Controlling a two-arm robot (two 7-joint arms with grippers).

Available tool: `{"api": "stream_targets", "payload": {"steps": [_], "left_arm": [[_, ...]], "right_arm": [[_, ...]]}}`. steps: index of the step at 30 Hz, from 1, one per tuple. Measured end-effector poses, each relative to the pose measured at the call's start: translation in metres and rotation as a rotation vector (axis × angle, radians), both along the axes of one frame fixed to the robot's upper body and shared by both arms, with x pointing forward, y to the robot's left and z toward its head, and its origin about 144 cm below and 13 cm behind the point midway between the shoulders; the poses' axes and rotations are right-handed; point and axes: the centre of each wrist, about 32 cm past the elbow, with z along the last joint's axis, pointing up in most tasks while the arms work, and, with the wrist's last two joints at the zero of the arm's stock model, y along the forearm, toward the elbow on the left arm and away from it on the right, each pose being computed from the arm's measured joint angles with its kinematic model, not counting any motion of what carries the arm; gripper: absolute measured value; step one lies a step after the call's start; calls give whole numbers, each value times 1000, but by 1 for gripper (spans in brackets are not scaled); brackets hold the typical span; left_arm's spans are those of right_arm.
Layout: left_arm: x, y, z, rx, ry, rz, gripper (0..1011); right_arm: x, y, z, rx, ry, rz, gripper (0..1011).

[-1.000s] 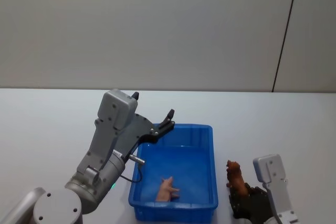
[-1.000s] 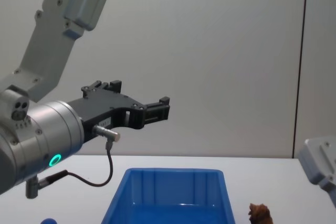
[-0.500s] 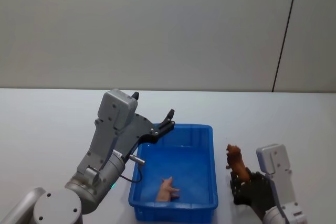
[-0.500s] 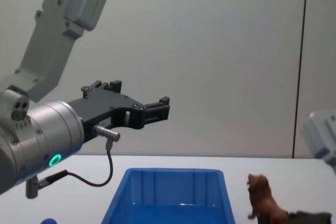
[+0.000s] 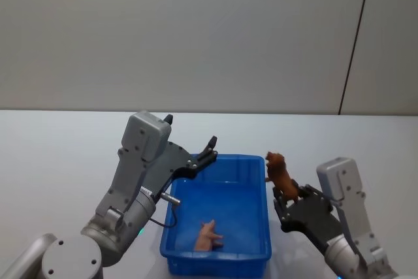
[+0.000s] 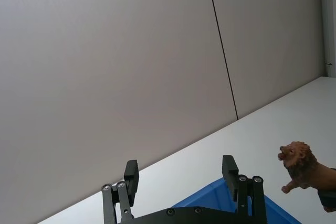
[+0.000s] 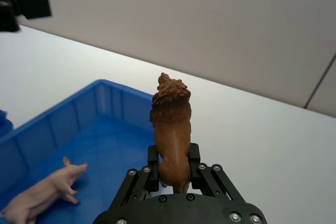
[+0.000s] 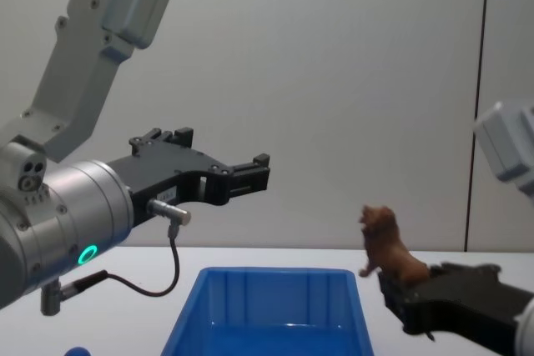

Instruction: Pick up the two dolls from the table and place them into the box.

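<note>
- Head view: the right gripper [image 5: 285, 199] had its fingers closed on the hind end of the brown doll [image 5: 279, 176]. It held it clear of the worktop [image 5: 59, 148], just beside the right rim of the box [image 5: 215, 267]. The pink doll [image 5: 209, 234] lay inside. Half a second before, the brown doll hung lower and nearer the robot.
- Left wrist view: the left gripper [image 6: 180, 167] stood wide open, empty and unmoved.
- Right wrist view: the brown doll looked light and stiff (moulded, I'd guess), and its narrow trunk suited the grip.
- Chest view: it rode higher than earlier, above rim level.
</note>
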Motion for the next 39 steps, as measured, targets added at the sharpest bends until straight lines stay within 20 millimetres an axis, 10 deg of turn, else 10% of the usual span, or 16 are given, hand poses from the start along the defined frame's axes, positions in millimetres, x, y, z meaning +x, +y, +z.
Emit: {"api": "stream_targets", "payload": {"steps": [15,39], "left_arm": [[0,0,0,0,0,0,1001],[0,0,0,0,0,0,1001]], "right_arm": [[33,19,7,-9,11,170,319],[55,36,0,-3,-2,176,1001]]}}
